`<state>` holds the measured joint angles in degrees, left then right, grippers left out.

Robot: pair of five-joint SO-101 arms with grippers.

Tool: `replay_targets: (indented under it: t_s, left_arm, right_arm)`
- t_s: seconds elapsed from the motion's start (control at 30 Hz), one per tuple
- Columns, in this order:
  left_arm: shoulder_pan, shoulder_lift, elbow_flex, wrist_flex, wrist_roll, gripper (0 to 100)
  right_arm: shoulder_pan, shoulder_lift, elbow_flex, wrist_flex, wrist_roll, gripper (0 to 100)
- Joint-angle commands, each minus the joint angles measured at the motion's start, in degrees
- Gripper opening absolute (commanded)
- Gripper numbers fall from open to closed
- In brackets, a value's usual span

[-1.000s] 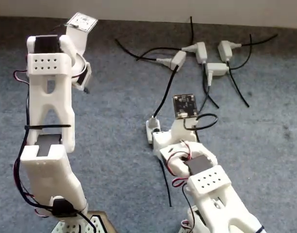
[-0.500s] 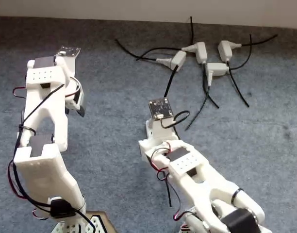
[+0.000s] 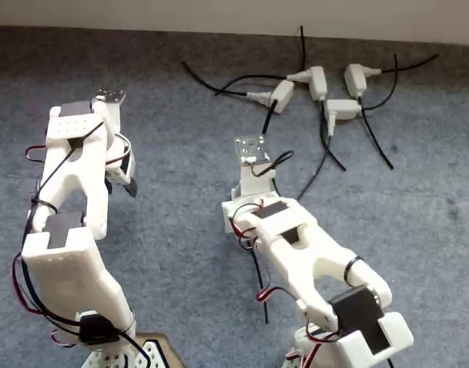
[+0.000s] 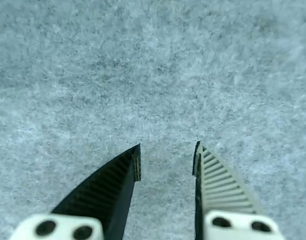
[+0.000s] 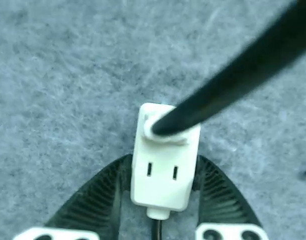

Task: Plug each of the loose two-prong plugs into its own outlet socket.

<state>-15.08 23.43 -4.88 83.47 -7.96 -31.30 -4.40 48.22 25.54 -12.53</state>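
From where I stand the job looks nearly done. Four white outlet sockets lie in a cluster on the far side of the grey carpet (image 3: 181, 192), with their black cords trailing off in all directions. I can see a plug seated in each of them. The right gripper (image 5: 163, 159) is down on the carpet near the middle, with its ribbed fingers (image 5: 213, 192) closed snugly on either side of a white outlet socket (image 5: 163, 172). That socket isn't the only one here. The pair of slots facing the wrist camera has nothing in it. A thick black cable (image 5: 233, 75) crosses above and seems to meet the socket's far end, though I can't tell whether it is plugged in there. The left gripper (image 4: 167, 147) hangs over bare carpet well apart from the plugs, with a moderate gap between its fingers and nothing in them. I'd judge that every pairing in the cluster is already made.
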Motion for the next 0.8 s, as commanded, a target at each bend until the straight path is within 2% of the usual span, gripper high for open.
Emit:
replay_targets:
  t_s: [0.0, 0.13, 0.27, 0.37, 0.43, 0.57, 0.77]
  left_arm:
    - [0.04, -2.59, -0.13, -1.41, 0.26, 19]
    - [-0.75, -2.51, 0.04, -1.32, 0.26, 19]
    - [-0.66, -2.51, 0.13, -1.32, 0.26, 19]
    - [-0.4, -2.51, 0.13, -1.32, 0.26, 19]
    - [-0.22, -2.51, 0.13, -1.23, 0.26, 19]
    - [0.92, -2.42, 3.12, -2.2, 0.26, 19]
    - [1.63, -2.51, 9.27, -7.12, 0.26, 19]
  right_arm:
    - [4.35, 0.04, -4.26, 2.15, 0.0, 1.7]
    - [14.02, -4.18, -4.44, 6.55, 2.55, 1.7]
    - [25.27, -9.98, -4.62, 6.46, 7.03, 1.7]
    - [30.2, -10.15, -5.58, 4.18, 9.49, 1.7]
    - [32.92, -8.31, -8.22, 2.68, 8.62, 2.7]
    - [35.65, 0.31, -22.02, 4.0, 6.33, 10.1]
    - [36.09, 24.31, -58.15, 15.08, 6.15, 5.5]
